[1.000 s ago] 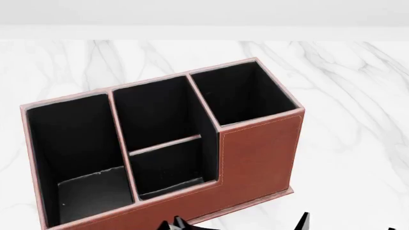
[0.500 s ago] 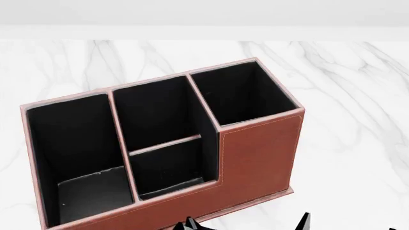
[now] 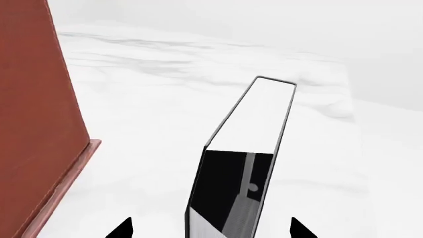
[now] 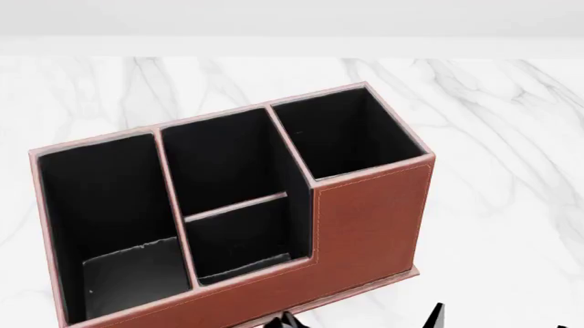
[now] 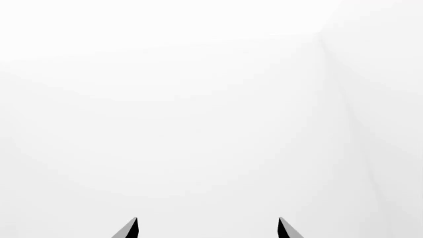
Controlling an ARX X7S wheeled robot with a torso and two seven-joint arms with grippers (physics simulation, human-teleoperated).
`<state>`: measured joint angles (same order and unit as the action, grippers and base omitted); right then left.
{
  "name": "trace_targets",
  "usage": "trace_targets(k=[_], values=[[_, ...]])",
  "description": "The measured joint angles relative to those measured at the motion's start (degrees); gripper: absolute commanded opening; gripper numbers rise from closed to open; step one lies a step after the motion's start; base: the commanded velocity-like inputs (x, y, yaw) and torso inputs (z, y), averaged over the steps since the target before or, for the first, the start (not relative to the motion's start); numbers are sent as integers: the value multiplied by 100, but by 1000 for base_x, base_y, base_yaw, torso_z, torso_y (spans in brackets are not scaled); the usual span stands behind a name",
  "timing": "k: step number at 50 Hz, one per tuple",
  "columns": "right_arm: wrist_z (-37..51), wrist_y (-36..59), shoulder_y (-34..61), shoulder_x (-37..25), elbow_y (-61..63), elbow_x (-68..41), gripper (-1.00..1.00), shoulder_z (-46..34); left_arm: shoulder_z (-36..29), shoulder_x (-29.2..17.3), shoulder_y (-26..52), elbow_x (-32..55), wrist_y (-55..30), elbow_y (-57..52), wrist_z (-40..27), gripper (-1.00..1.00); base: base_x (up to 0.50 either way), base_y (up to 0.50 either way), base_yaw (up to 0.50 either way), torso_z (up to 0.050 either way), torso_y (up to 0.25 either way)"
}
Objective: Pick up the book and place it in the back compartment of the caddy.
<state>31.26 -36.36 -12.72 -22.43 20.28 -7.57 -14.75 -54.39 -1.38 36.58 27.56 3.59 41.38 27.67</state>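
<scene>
Fingers of the left gripper (image 3: pixel 210 229) stand spread either side of the upright black-covered, white-paged book (image 3: pixel 246 148) on the white marble desk (image 3: pixel 152 124), beside the reddish-brown leather-look caddy (image 3: pixel 36 114), apparently lining up a grasp (right gripper (image 5: pixel 206 229) fingers likewise spread, grasping nothing).

Caddy (image 4: pixel 365 219) pockets open above, seemingly unobstructed.

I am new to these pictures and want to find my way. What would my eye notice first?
The large reddish-brown caddy fills the head view on a white marble table, with all four black-lined pockets empty. In the left wrist view, the black-covered book stands between the open tips of the left gripper, with the caddy's wall beside it.
</scene>
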Motion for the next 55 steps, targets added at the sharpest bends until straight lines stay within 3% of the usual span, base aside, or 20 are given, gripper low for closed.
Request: trace_targets(k=[1, 2, 30, 55], values=[[1, 0, -1, -2, 3, -1, 100, 0, -18, 6, 9, 13, 1, 8, -1, 100, 0, 0, 0, 0, 0], [3, 1, -3, -3, 6, -2, 100, 0, -37, 11, 16, 26, 1, 13, 3, -100, 0, 0, 0, 0, 0], [37, 3, -16, -23, 35, 3, 100, -16, -464, -219, 51, 182, -53, -327, -54, -100, 0, 0, 0, 0, 0], [73, -1, -26, -33, 37, 26, 100, -23, -552, -1147, -44, 181, -438, -1644, -531, -100, 0, 0, 0, 0, 1]])
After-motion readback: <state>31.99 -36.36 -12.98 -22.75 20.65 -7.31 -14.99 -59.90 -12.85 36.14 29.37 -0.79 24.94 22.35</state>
